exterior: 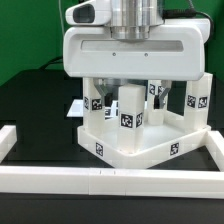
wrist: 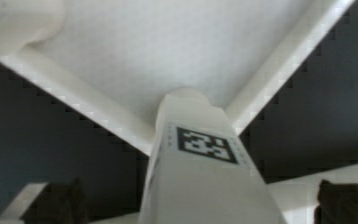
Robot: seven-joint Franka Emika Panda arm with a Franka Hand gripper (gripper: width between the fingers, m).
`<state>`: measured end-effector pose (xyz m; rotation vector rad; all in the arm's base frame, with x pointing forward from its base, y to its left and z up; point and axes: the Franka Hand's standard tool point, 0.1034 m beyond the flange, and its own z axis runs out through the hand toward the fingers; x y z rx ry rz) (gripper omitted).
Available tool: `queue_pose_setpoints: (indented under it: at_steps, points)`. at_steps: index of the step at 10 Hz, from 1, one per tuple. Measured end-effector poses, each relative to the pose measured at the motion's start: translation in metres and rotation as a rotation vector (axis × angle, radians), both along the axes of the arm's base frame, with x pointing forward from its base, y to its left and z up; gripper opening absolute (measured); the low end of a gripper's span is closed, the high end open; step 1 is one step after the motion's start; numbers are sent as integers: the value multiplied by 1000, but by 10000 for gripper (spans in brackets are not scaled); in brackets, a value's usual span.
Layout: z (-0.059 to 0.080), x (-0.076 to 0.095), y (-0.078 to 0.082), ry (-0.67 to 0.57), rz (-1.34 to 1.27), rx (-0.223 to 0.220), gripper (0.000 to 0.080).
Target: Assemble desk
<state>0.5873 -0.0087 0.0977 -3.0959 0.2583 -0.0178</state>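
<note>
Standing at the centre of the exterior view, the smooth white plastic tabletop (exterior: 128, 140) lies rims up on the black table (exterior: 30, 105), blocky tagged legs (exterior: 128, 108) rising from it. The gripper (wrist: 179, 195) hangs above, released, fingers (wrist: 345, 195) apart around one leg (wrist: 202, 150).

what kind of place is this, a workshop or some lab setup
Most likely a robotics lab bench. White border rails fence a black work surface, the white plastic tray-like tabletop and its white block legs carry black-and-white square tracking markers, and a green backdrop stands behind.
</note>
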Motion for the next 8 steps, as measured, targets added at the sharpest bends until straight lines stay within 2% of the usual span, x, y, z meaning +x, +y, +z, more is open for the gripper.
queue_pose_setpoints:
  at_steps: [2,8]
  points:
    - [3,1,0,-10,225,-8,649]
    - [3,1,-4,-19,670,-17,649]
